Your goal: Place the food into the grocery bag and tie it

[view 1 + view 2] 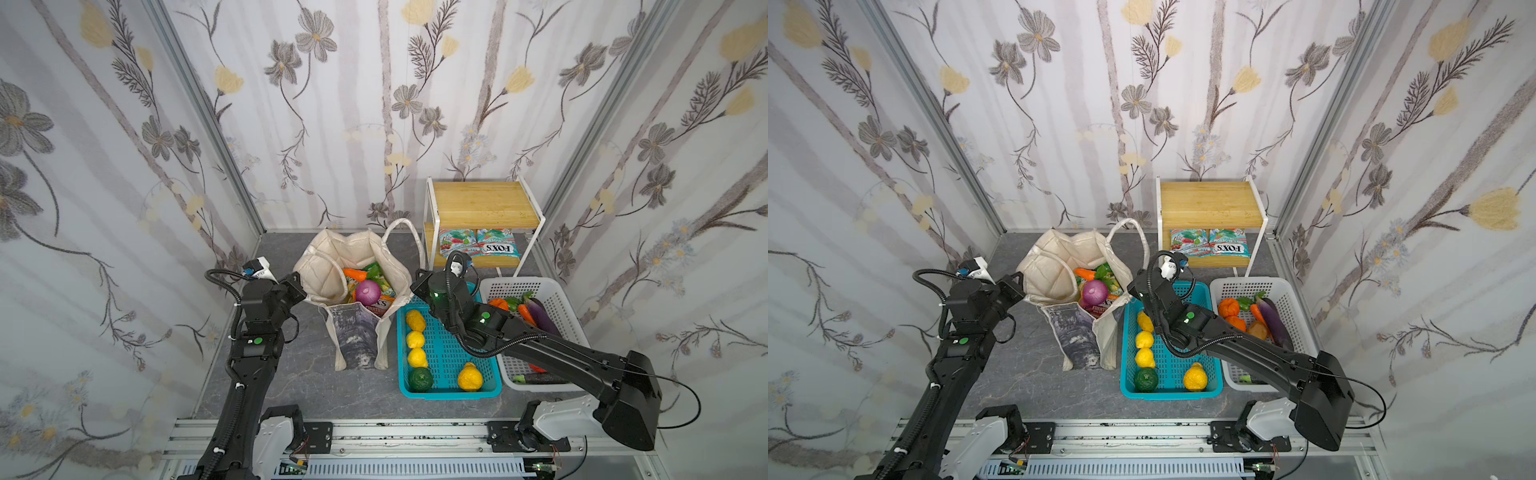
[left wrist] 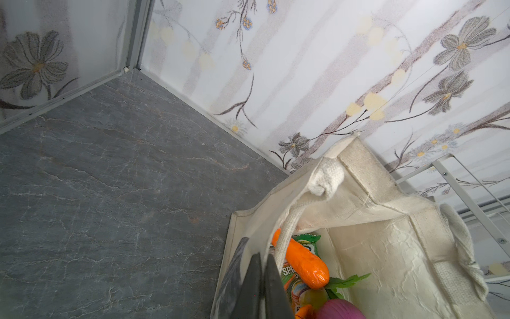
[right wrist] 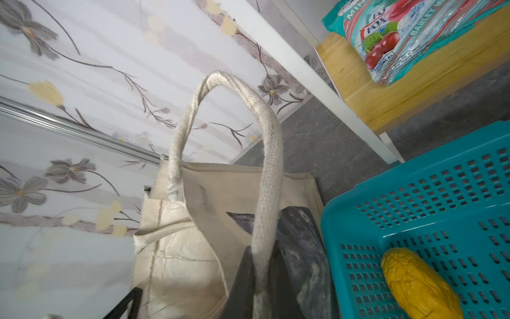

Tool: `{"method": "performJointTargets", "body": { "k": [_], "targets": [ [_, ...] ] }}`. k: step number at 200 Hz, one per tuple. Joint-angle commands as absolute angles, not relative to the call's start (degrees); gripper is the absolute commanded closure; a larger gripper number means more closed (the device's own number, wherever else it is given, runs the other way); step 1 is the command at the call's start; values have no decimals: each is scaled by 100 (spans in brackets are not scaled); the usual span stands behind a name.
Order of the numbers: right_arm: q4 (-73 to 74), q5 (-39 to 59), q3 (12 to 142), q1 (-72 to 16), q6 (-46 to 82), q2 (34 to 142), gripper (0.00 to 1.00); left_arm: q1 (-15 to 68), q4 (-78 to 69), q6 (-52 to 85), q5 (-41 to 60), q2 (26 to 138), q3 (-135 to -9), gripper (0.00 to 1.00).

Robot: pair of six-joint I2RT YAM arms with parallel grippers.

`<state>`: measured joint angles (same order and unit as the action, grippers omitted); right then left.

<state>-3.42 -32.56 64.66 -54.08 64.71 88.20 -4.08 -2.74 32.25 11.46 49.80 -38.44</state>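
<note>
The right gripper [image 3: 260, 256] pinches a strap handle [image 3: 265, 154] of the grocery bag [image 1: 328, 257]. The left gripper [image 2: 263, 279] sits at its rim, nearly closed; I cannot tell whether it grips. The bag stands on the bench [image 1: 291, 374] beside the teal basket [image 1: 449, 390], with an onion [image 1: 368, 292] inside.

Candy packet [image 1: 380, 306] in the grocery bag [image 1: 328, 266], mostly under the onion [image 1: 368, 292].
</note>
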Motion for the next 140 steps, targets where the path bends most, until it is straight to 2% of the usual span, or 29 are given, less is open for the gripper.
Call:
{"method": "performJointTargets", "body": {
  "k": [1, 16, 29, 39, 56, 81, 115, 140],
  "targets": [
    [-1063, -3757, 6711, -5436, 6206, 8963, 100, -415, -503, 3149, 924, 4831, -4064, 66],
    [-1100, -3787, 6708, -5440, 6189, 8962, 100, -421, -411, 3102, 762, 4808, -4311, 49],
    [-1037, -3739, 6680, -5447, 6146, 8952, 100, -420, -314, 3031, 729, 4828, -4593, 23],
    [-1025, -3723, 6680, -5446, 6132, 8951, 100, -389, -265, 2953, 808, 4871, -4819, 14],
    [-1030, -3718, 6682, -5457, 6119, 8927, 100, -251, -70, 2837, 1017, 5064, -5223, 13],
    [-1019, -3722, 6662, -5458, 6127, 8920, 100, 176, 404, 2664, 1169, 5593, -5750, 18],
    [-966, -3722, 6563, -5482, 6161, 8895, 100, 492, 545, 2925, 1333, 6238, -5862, 21],
    [-963, -3740, 6531, -5493, 6152, 8890, 100, 876, 562, 2717, 658, 6558, -5871, 21]
  ]
}}
